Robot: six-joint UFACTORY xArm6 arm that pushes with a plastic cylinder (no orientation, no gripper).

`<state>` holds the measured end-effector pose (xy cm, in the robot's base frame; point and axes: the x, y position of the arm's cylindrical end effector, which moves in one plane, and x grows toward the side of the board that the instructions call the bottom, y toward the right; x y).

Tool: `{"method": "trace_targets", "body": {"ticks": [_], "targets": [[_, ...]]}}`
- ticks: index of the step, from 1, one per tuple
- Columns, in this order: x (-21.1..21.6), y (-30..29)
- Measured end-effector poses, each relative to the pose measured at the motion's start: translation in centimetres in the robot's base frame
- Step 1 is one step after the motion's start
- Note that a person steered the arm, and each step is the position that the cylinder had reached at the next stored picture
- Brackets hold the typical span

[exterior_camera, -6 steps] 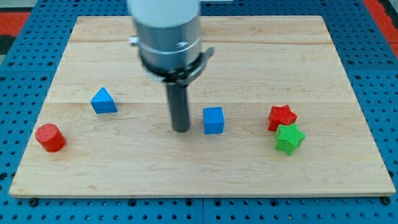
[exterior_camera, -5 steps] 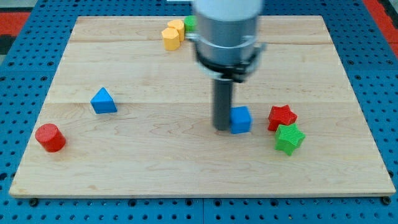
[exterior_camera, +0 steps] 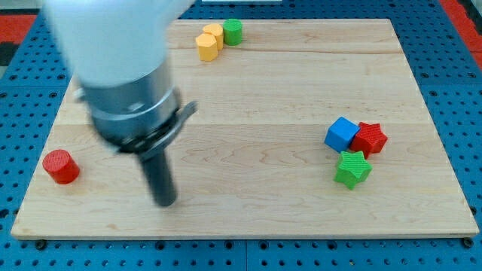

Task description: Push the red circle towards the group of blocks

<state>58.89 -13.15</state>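
Note:
The red circle [exterior_camera: 60, 166] stands near the board's left edge, low in the view. My tip [exterior_camera: 166, 202] rests on the board to the right of it and a little lower, well apart from it. A group of three blocks sits at the right: a blue cube [exterior_camera: 343, 134] touching a red star [exterior_camera: 370, 138], with a green star [exterior_camera: 352, 168] just below them. The blue triangle seen earlier is hidden behind the arm.
Two yellow blocks [exterior_camera: 209, 41] and a green circle [exterior_camera: 233, 31] sit together at the board's top edge. The arm's wide grey body [exterior_camera: 124, 83] covers the upper left of the board. The wooden board [exterior_camera: 256, 211] lies on a blue pegboard.
The blue cube has been pushed right until it touches the red star, which shifted right. My tip has swung from the board's middle to the lower left, toward the red circle.

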Motion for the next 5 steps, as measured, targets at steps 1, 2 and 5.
{"method": "trace_targets", "body": {"ticks": [1, 2, 5], "targets": [[1.4, -11.9], [0.3, -17.2], [-4.3, -15.4]]}}
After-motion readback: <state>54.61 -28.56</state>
